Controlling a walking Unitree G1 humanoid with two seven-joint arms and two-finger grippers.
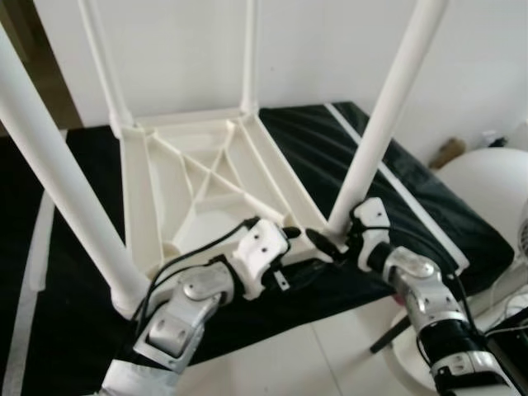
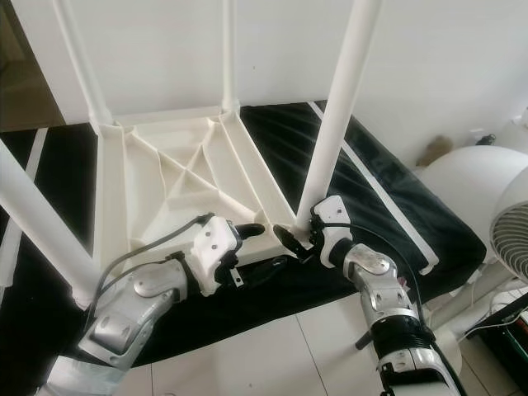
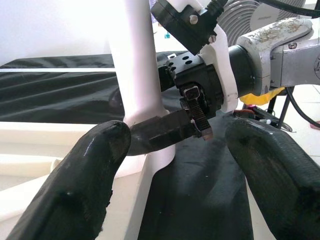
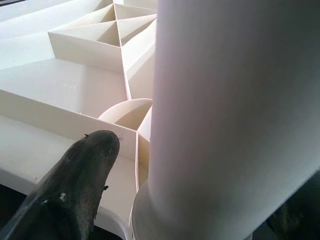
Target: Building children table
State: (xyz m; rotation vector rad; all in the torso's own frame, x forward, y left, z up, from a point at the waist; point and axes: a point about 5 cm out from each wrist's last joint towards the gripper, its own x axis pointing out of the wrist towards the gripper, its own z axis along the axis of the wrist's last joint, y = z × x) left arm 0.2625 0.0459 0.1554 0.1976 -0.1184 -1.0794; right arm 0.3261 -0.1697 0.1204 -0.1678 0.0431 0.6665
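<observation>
The children's table top lies upside down on a black-covered bed, its ribbed white underside up and four white legs standing from its corners; the near right leg is the one in hand; the right gripper has its fingers set around this leg's base, one on each side, seemingly clamped on it; the left gripper hovers just beside, fingers apart and holding nothing. Judged by look, the plastic is light, stiff and smooth, so a low hold near the socket seems best. The right wrist view shows the round socket and ribs; the left wrist view shows a fan behind the right gripper.
</observation>
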